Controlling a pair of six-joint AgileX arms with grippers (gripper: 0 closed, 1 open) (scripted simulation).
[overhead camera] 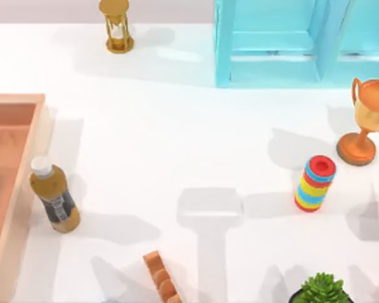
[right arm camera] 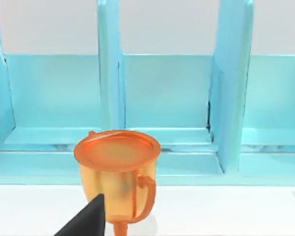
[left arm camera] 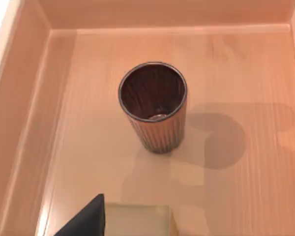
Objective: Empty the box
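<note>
The box (overhead camera: 14,124) of orange-brown wood lies at the table's left edge, partly cut off by the top view. Seen from the left wrist, the box floor (left arm camera: 246,73) holds a dark ribbed cup (left arm camera: 153,108) standing upright with its mouth open. A dark part of my left gripper (left arm camera: 86,221) hangs above the floor, short of the cup, beside a pale flat shape (left arm camera: 137,219) I cannot identify. An amber bottle (overhead camera: 54,197) with a white cap stands on the table just outside the box's right wall. A dark part of my right gripper (right arm camera: 86,221) is close to an orange trophy (right arm camera: 118,172).
A light-blue cabinet (overhead camera: 290,44) stands at the back right and an hourglass (overhead camera: 117,26) at the back. The trophy (overhead camera: 366,120) and a stack of coloured rings (overhead camera: 316,183) are on the right. A green plant (overhead camera: 322,290) and an orange-brown ridged piece (overhead camera: 161,278) sit near the front edge.
</note>
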